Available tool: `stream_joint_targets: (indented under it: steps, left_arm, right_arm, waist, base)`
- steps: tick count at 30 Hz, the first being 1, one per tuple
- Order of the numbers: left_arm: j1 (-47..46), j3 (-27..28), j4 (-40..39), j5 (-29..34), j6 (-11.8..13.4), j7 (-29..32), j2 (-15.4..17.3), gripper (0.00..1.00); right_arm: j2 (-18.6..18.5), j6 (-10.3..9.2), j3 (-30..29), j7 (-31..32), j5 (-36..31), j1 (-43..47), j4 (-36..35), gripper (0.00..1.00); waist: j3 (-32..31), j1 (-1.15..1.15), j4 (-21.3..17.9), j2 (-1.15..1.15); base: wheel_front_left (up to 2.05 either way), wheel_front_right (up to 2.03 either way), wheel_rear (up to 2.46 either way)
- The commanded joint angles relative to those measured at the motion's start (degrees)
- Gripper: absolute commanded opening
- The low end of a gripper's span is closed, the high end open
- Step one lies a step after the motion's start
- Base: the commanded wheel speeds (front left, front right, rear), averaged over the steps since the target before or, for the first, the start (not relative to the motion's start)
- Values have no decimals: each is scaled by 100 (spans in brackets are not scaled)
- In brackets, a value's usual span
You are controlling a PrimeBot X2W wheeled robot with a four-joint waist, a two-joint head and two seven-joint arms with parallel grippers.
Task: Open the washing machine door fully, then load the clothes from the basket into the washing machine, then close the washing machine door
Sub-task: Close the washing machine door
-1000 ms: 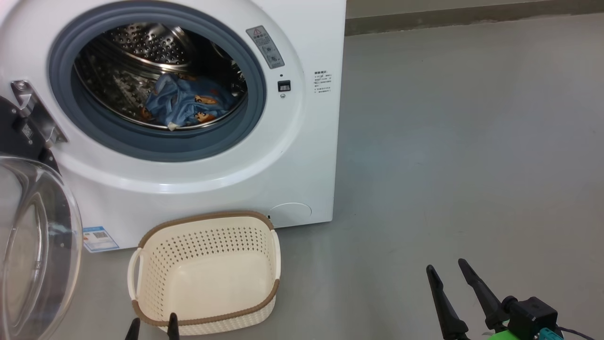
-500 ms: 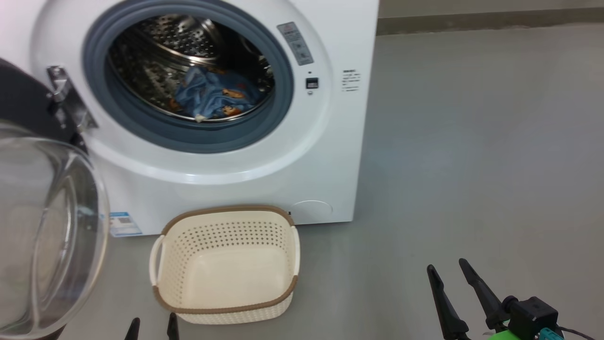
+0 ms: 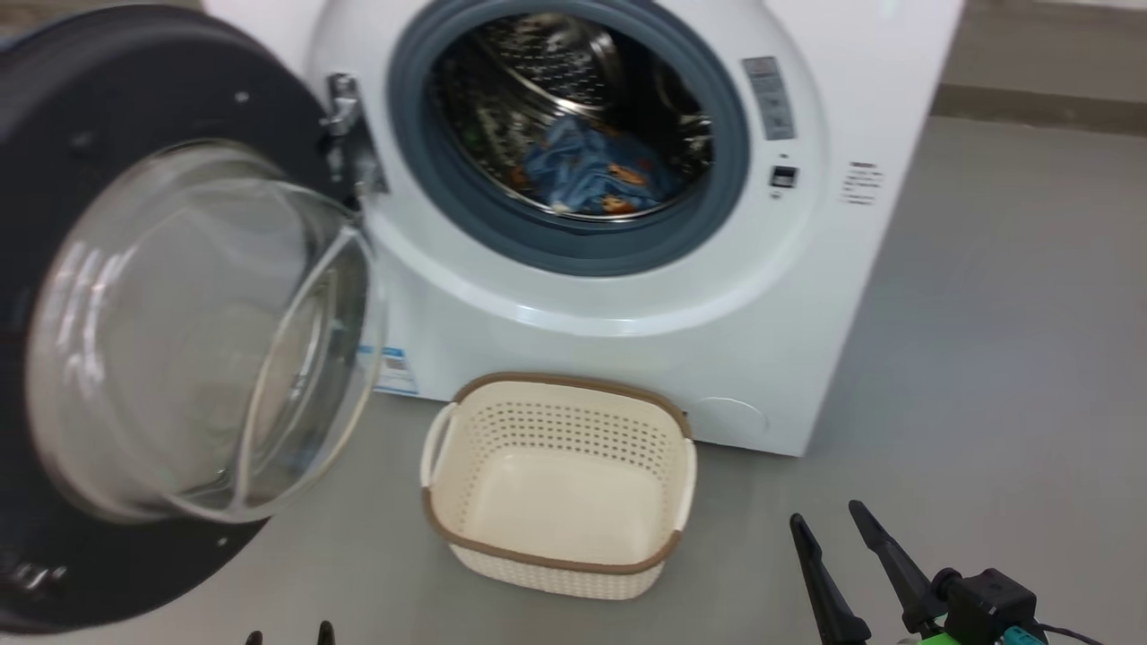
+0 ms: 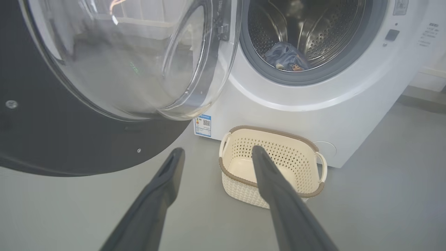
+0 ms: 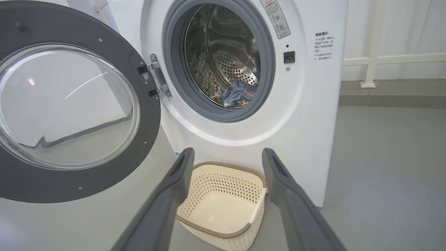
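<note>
The white washing machine [image 3: 806, 296] stands with its door [image 3: 179, 331] swung wide open to the left, black rim and bulging glass bowl facing me. The light-blue clothes [image 3: 591, 175] with orange bears lie inside the steel drum. The cream basket [image 3: 556, 562] sits empty on the floor in front of the machine. My left gripper [image 3: 287, 634] peeks in at the bottom edge, open, below the door. My right gripper [image 3: 823, 512] is open at the lower right, off to the basket's right. In the wrist views both the left gripper [image 4: 217, 149] and the right gripper [image 5: 227, 150] hold nothing.
Grey floor [image 3: 986, 358] stretches open to the right of the machine. The open door [image 4: 122, 62] hangs close above my left fingers. A blue label sticker [image 3: 394, 372] sits low on the machine front. A white railing [image 5: 373, 59] stands by the wall behind.
The head camera has swung left, so the machine and basket sit further right in view and most of the open door shows. Both grippers stay open and empty.
</note>
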Motion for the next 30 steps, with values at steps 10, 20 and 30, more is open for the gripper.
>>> stream_joint_targets:
  steps: [10, 20, 30]
  left_arm:
    - [-34, 418, -372, -161, 206, -37, 44, 100]
    - [109, 412, -619, -396, 436, -37, 44, 100]
    - [108, 613, -765, -1036, 368, -37, 44, 0]
  right_arm:
    - [-113, 9, 587, -27, 82, -452, 2, 100]
    - [-235, 9, 917, -27, 212, -773, 188, 100]
    - [-233, 9, 918, -27, 229, -717, 198, 100]
  waist:
    - [20, 0, 1325, 0]
    - [129, 0, 1403, 0]
    - [145, 0, 1418, 0]
  base:
    - [0, 0, 0]
    - [0, 0, 0]
    - [0, 0, 0]
